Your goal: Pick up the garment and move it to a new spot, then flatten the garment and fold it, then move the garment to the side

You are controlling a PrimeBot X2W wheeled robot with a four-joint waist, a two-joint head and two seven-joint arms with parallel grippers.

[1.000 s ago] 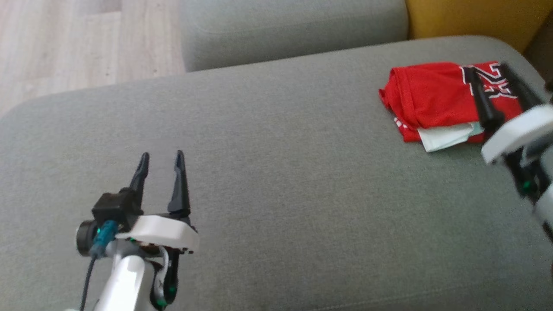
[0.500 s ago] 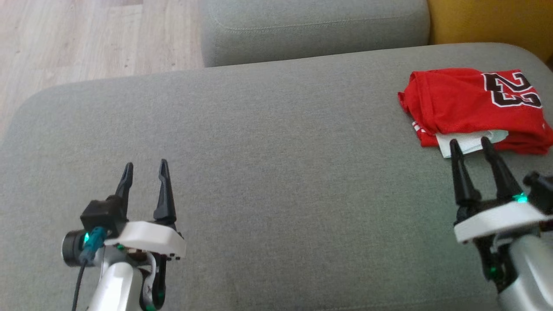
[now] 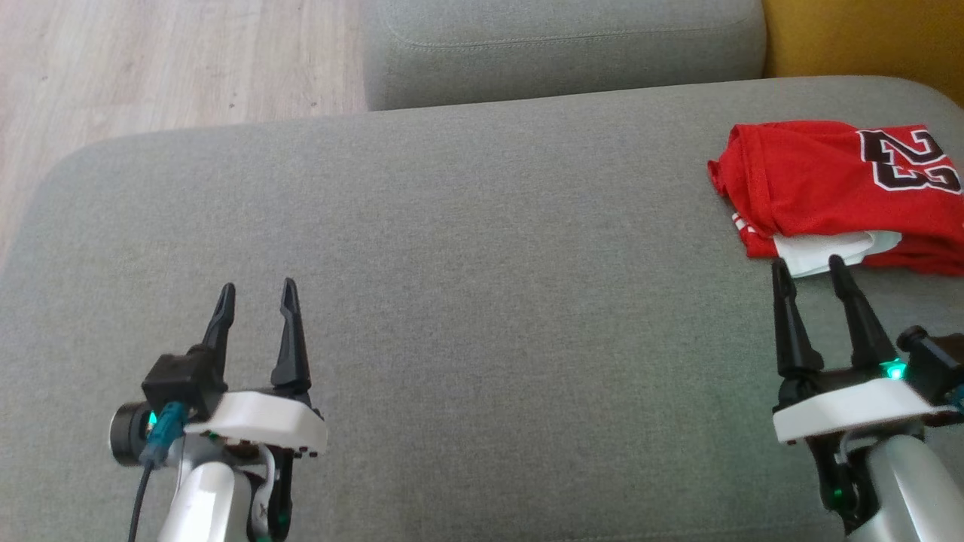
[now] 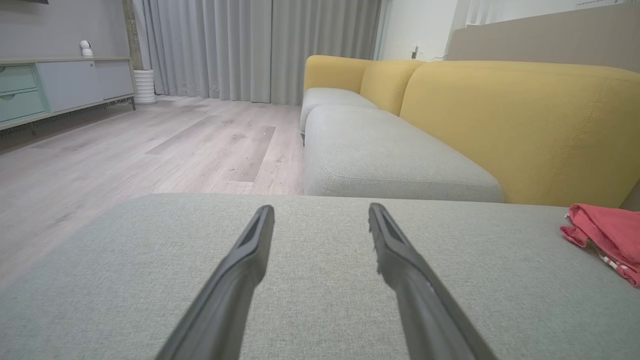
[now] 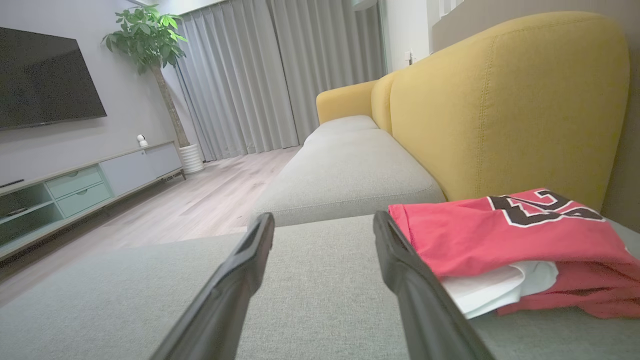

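The red garment (image 3: 828, 188), folded into a compact bundle with a black number facing up and a white layer showing at its near edge, lies at the far right of the grey seat cushion (image 3: 482, 263), close to the yellow backrest (image 5: 500, 110). The right tool (image 3: 806, 265) hovers just in front of it, its two dark fingers spread apart and holding nothing. Their tips are near the white edge, though whether they touch the fabric is hard to judge from this angle. The left tool (image 3: 257, 290) is well apart from the garment, over the left part of the cushion, its fingers likewise apart and holding nothing.
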